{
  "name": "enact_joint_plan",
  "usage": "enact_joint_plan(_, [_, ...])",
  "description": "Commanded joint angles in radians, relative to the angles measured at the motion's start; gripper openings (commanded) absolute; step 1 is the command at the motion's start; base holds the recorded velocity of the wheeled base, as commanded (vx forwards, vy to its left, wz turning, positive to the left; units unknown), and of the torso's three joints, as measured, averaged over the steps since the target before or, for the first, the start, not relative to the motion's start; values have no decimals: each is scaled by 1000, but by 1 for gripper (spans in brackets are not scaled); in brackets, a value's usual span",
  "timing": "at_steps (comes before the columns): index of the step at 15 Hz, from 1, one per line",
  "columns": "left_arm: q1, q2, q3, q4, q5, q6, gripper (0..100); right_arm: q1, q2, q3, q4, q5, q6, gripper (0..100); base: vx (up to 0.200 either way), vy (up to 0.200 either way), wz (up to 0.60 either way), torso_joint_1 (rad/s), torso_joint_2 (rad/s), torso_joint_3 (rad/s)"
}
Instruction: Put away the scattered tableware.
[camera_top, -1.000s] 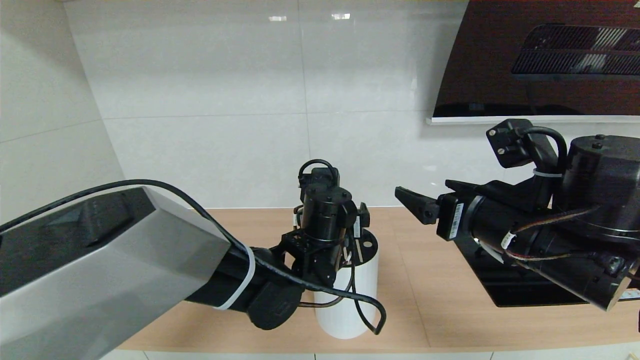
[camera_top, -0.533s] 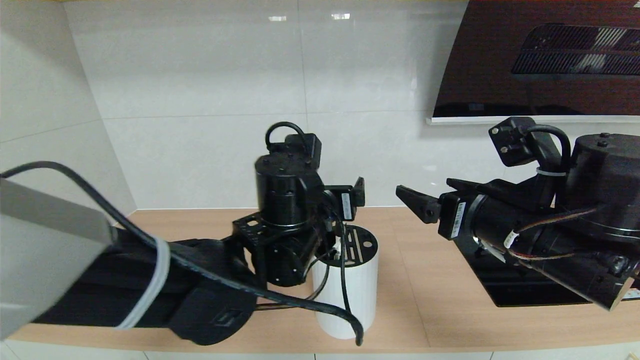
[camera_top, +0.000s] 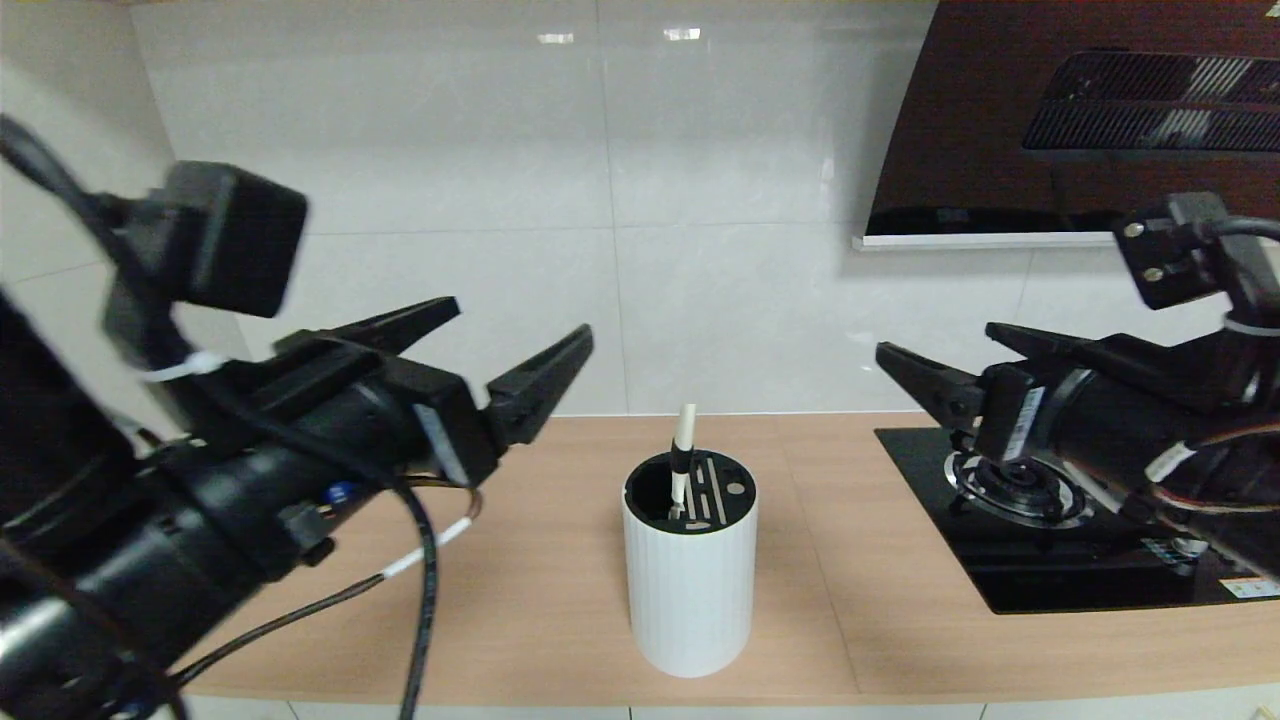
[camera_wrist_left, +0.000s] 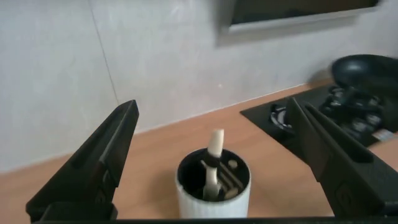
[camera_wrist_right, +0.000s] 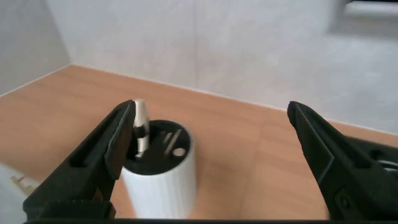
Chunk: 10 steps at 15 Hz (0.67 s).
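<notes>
Holder: a white ribbed cylinder with a black top, upright on the table near its front edge; also seen in the left wrist view and the right wrist view.
Utensil: one piece of tableware with a white handle and a dark band, standing in the holder's round opening on the 9 o'clock side of the top, handle poking out and tilted slightly. Narrow slots and a small hole lie toward 3 o'clock. What kind of utensil it is cannot be told. It also shows from the left wrist and the right wrist.
Left gripper: raised above the table at 10 o'clock from the holder, well apart from it – jaws spread wide, nothing between them.
Right gripper: in the air at 2 o'clock from the holder, over the stove's near corner – jaws wide apart and empty.
Stove: a black glass hob with a burner, at 3 o'clock from the holder, set in the table.
Hood: dark and slanted, on the tiled wall at 12 o'clock from the stove.
</notes>
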Motion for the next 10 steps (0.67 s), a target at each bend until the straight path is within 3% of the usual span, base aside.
enact_joint_plan(1, [80,-258,131,19,-38,22,100,-93,-212,118,7,-3,-88,100,0,0,0,0,0,0])
enact_joint_plan(2, [89,-271,137,23,-38,20,100,-100,-232,131,7,0,-104,100,0,0,0,0,0,0])
enact_joint_plan(3, [143,-397,197,100,-37,23,100,-169,-399,237,11,20,-139,100,0,0,0,0,0,0])
enact_joint_plan(4, [161,-467,206,155,-35,25,100,-198,-473,283,13,22,-141,100,0,0,0,0,0,0])
enact_joint_plan(6, [253,-616,212,296,-42,28,100,-277,-631,388,25,20,-141,100,0,0,0,0,0,0])
enact_joint_plan(8, [318,-831,210,522,-46,23,100,-378,-901,418,266,17,-137,100,0,0,0,0,0,0])
enact_joint_plan(10, [379,-976,212,669,-46,20,100,-436,-1072,382,499,9,-137,100,0,0,0,0,0,0])
